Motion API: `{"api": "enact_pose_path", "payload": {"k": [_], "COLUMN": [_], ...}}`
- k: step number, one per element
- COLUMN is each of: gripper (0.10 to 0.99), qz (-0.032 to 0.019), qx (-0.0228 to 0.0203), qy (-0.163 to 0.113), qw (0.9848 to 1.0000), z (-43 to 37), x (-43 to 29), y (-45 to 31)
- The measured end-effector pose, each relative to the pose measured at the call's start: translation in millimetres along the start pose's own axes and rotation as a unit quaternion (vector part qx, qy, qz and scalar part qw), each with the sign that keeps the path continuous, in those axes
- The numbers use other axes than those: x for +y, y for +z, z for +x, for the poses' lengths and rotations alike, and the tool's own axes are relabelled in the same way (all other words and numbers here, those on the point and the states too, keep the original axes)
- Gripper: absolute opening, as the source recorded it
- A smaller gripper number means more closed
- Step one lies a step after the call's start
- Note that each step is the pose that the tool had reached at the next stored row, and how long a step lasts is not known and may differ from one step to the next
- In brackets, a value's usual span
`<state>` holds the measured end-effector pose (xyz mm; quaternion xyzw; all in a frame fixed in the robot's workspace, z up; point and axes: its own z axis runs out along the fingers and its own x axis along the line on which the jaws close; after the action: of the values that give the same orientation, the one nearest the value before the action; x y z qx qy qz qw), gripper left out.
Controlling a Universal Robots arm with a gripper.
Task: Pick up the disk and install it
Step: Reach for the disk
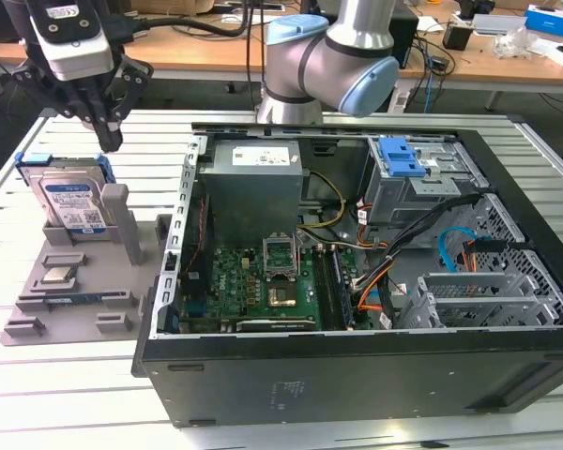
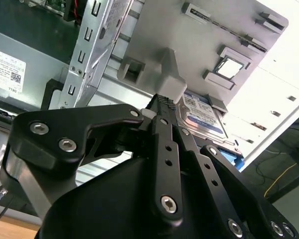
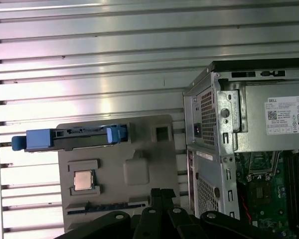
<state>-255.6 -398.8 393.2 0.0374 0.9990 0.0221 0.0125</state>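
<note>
While the disk (image 1: 70,202) stands on edge in its grey holder (image 1: 75,314) on the table (image 1: 56,412), at the exterior view's left and well apart from the drive cage (image 1: 422,183) in the open computer case (image 1: 357,370), the task looks barely begun. Hovering just above the disk's top edge, the gripper (image 1: 108,141) has its fingers drawn together on nothing. Neither pickup nor installation is done, by my reading. A small processor chip (image 1: 56,275) lies nearer on the same holder.

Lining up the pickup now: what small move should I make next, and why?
Probably open the gripper first: its fingers look shut and empty, hovering just above the disk, which stands upright in the grey holder, ungrasped.
</note>
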Motion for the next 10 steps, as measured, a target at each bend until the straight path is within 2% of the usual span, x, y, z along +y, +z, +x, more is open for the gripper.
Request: {"api": "enact_pose_path", "payload": {"k": [10], "gripper": [0.102], "qz": [0.0], "qx": [0.0001], "qy": [0.0], "qw": [1.0], "z": [18.2], "x": [-1.4], "y": [-0.5]}}
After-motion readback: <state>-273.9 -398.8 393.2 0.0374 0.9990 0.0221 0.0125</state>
